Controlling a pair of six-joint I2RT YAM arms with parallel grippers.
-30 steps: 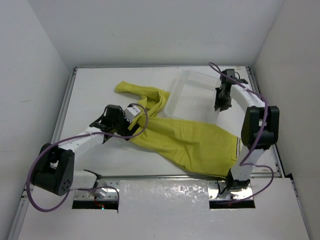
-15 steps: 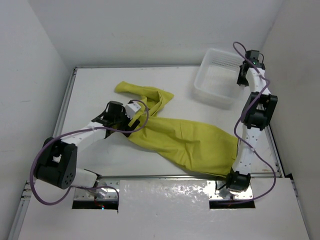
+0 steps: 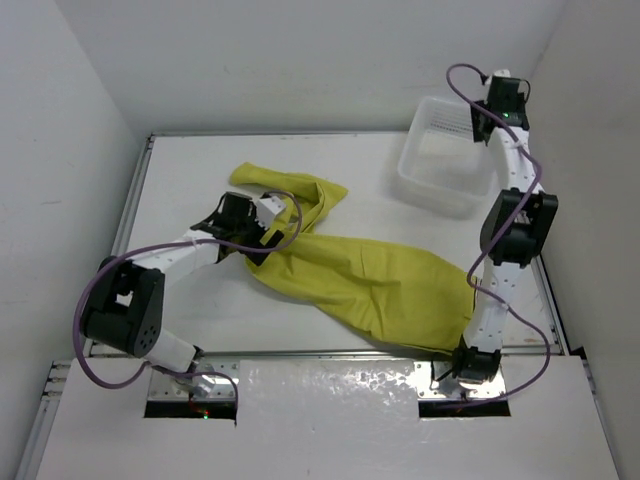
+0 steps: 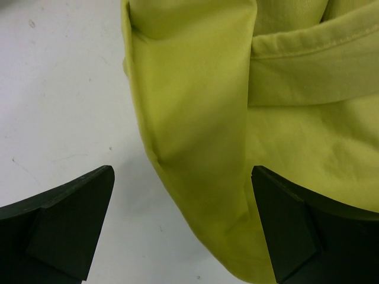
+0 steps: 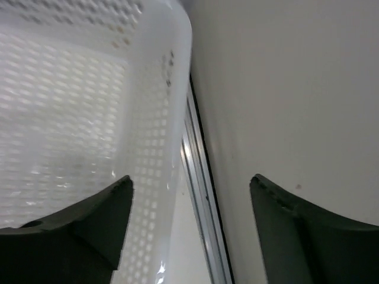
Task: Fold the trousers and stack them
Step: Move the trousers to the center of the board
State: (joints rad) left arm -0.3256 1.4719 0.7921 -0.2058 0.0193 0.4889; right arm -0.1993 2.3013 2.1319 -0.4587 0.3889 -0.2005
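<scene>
**Trousers unfolded, both grippers open**

I see the trousers (image 3: 380, 285) lying loose across the middle of the bench (image 3: 190, 310) — one leg reaches toward the far left, and the waist end lies by the near right edge. My left gripper (image 4: 182, 177) sits at their left side, spread wide over a fold of cloth and pinching nothing. My right gripper (image 5: 190, 180) hangs at the far right corner, less wide, above the wall of a white basket (image 3: 440, 170) — not clamped on it.

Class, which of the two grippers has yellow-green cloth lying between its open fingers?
The left gripper: a fold of the trousers lies between its fingers. The right gripper instead hangs above the rim of the white basket, with no cloth there.
</scene>
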